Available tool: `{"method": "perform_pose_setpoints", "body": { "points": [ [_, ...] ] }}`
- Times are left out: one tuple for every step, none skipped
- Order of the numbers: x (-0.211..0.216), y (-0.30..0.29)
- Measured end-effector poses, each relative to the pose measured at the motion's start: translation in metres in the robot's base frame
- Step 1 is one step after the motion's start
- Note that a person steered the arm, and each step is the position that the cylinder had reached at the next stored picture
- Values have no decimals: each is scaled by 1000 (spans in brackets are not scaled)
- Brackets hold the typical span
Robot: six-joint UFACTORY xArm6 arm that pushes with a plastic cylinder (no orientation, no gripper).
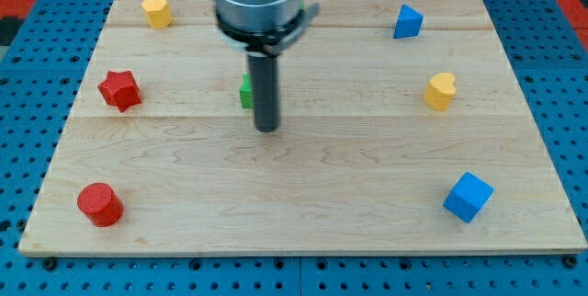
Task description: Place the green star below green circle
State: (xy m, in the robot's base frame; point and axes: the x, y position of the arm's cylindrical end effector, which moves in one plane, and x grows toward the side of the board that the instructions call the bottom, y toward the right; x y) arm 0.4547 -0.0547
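Observation:
My tip [266, 129] rests on the wooden board [367, 158] a little left of its middle. The green star [245, 93] is mostly hidden behind the rod; only a green sliver shows at the rod's left side, just above the tip. The green circle, seen earlier at the top middle of the board, is hidden behind the arm's body.
A yellow block [157, 10] sits at top left, a red star [119, 89] at left, a red cylinder [99, 204] at bottom left. A blue block [407, 21] sits at top right, a yellow block [440, 91] at right, a blue cube [468, 197] at bottom right.

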Motion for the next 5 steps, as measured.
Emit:
{"method": "perform_pose_setpoints", "body": {
  "points": [
    [-35, -28],
    [-41, 26],
    [-46, 33],
    [-38, 8],
    [-17, -49]
  ]
}}
